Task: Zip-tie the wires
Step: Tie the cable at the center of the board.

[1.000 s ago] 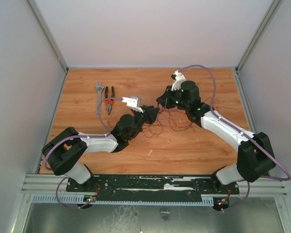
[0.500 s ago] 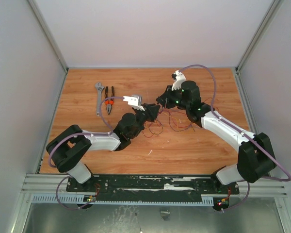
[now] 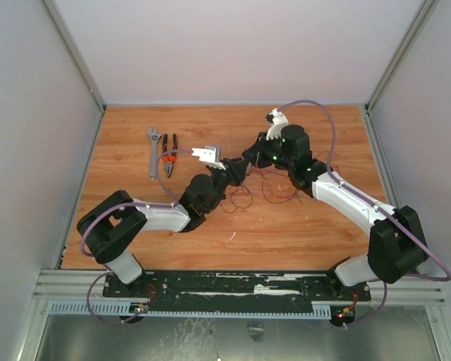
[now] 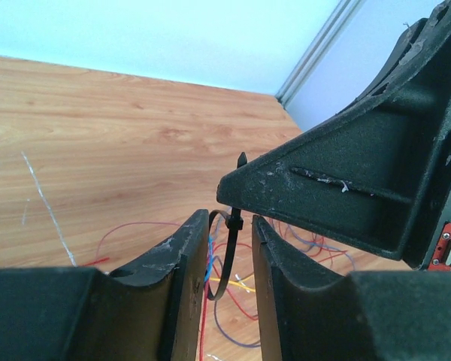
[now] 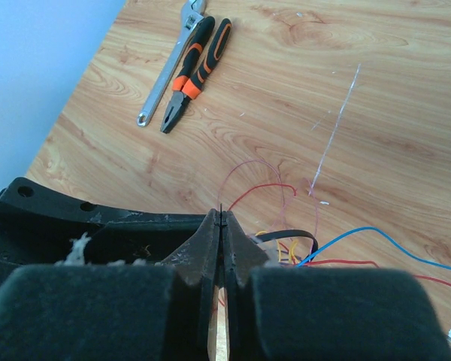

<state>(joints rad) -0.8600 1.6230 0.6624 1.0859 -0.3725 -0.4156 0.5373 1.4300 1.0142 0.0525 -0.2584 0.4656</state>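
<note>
The thin red, purple, blue and yellow wires (image 3: 274, 188) lie looped on the wooden table at mid-right. The black zip tie (image 4: 224, 259) is bent into a loop round some strands, its head (image 4: 234, 222) at the top. My left gripper (image 4: 228, 218) stands with its jaws a little apart on either side of that loop; the loop leans on the left finger and a small gap shows by the right one. My right gripper (image 5: 221, 218) is shut on the zip tie's thin tail, whose tip pokes out above the fingers. Both grippers (image 3: 239, 171) (image 3: 248, 159) meet over the wires.
Orange-handled black pliers (image 3: 169, 154) and a grey adjustable wrench (image 3: 153, 150) lie side by side at the table's back left, also in the right wrist view (image 5: 199, 71) (image 5: 169, 71). Grey walls enclose the table on three sides.
My left arm has pushed forward and right, closer to the right gripper, and its jaws have narrowed slightly round the loop. The right arm has stayed put.
</note>
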